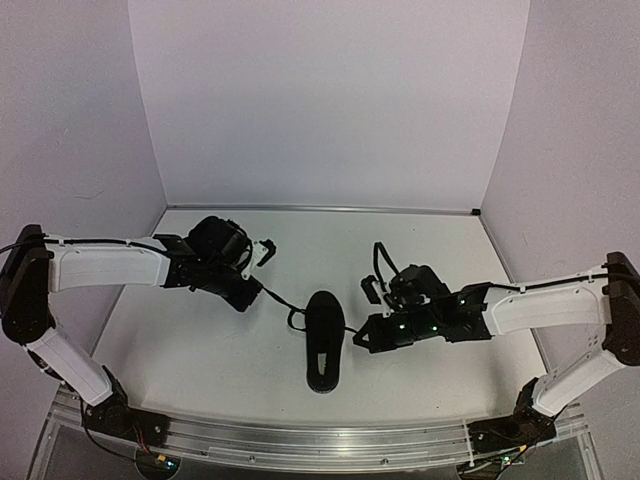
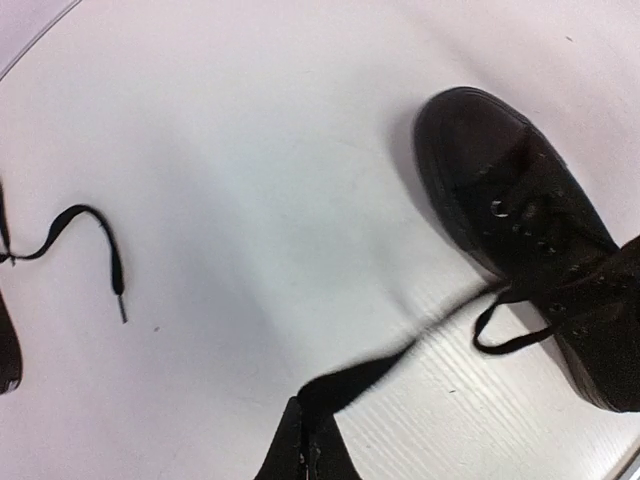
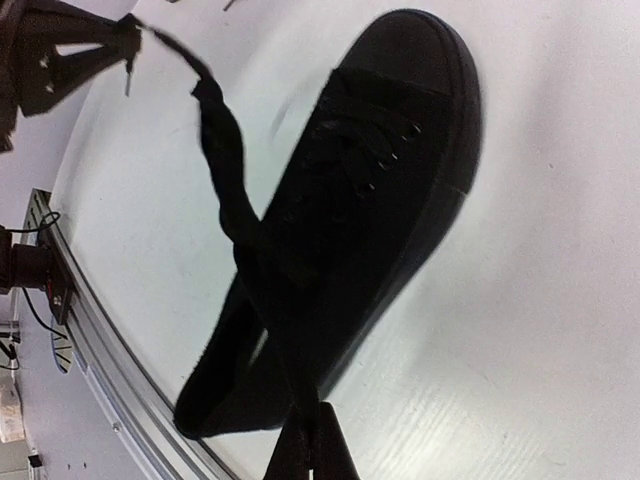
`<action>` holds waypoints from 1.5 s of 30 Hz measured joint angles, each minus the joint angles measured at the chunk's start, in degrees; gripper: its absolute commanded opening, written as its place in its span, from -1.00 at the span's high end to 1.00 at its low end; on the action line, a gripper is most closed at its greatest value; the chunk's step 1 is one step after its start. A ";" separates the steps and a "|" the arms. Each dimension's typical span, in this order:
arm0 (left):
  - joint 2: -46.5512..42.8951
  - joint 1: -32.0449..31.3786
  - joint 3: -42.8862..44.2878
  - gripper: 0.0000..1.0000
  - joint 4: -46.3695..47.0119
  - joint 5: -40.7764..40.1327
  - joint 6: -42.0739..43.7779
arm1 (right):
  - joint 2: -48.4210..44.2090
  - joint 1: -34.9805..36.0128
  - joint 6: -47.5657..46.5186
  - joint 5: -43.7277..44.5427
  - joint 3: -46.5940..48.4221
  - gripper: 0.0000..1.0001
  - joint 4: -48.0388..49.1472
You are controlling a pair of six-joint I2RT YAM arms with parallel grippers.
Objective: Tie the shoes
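my right hand (image 3: 312, 430) is nearest, low just beside the shoe (image 1: 322, 345) and pinched shut on a strand of the lace (image 3: 222, 150). the shoe sits alone around the middle of the surface (image 1: 190, 350), and i see no second shoe. my worry is that nothing pins this light shoe down. if i draw the strands apart too hard, it may slide or roll over instead of the lacing tightening, and a thin strand could slip out of a pinch. my left hand (image 2: 303, 435), farther back and off to the left, is closed on another strand drawn out from the eyelets. both arms rise from the near corners with elbows wide, forearms angled inward and wrists tipped down toward the surface.
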 measured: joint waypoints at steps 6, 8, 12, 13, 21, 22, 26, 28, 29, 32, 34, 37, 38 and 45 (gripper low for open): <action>-0.48 3.93 -0.11 1.00 -4.22 -3.83 -3.69 | -1.32 -0.35 0.15 1.28 -2.36 1.00 -4.64; -0.48 4.29 -0.11 1.00 -5.62 -4.76 -4.77 | -1.56 -0.35 0.17 1.65 -2.55 1.00 -5.89; -0.81 5.00 -0.11 1.00 -8.04 -6.04 -6.77 | -3.27 -0.46 0.48 3.09 -2.71 1.00 -8.09; -1.21 5.33 -0.11 1.00 -8.69 -6.08 -7.50 | -4.16 -0.53 0.96 3.81 -2.92 1.00 -8.65; -4.29 6.28 -0.14 1.00 -12.76 -5.92 -12.52 | -18.95 -3.96 9.13 15.01 -8.41 1.00 -17.71; -4.42 6.27 -0.16 1.00 -12.99 -5.76 -13.07 | -21.29 -4.59 10.38 16.57 -9.01 1.00 -19.17; -4.61 6.28 -0.55 1.00 -13.87 -5.20 -15.38 | -29.21 -6.78 15.31 22.53 -10.59 1.00 -24.80; -4.61 6.28 -0.59 1.00 -14.58 -4.99 -16.60 | -31.11 -7.38 17.68 25.00 -10.90 1.00 -27.43; -4.58 6.28 -0.61 1.00 -14.88 -4.90 -17.18 | -31.50 -7.49 18.68 25.82 -11.00 1.00 -28.43; -4.37 6.28 -0.64 1.00 -15.85 -4.54 -19.56 | -32.05 -7.56 22.15 28.16 -11.28 1.00 -31.92; -4.33 6.28 -0.87 1.00 -16.26 -4.51 -21.16 | -32.73 -7.60 24.40 29.31 -11.74 1.00 -34.10; -4.34 6.28 -1.60 1.00 -17.42 -4.55 -23.59 | -34.90 -7.60 27.82 31.04 -12.52 1.00 -37.72; -4.35 6.28 -1.96 1.00 -17.86 -4.55 -24.33 | -35.79 -7.60 28.83 31.65 -12.67 1.00 -38.90; -4.34 6.30 -3.84 1.00 -20.76 -4.36 -28.37 | -39.69 -7.60 35.19 35.55 -12.84 1.00 -45.84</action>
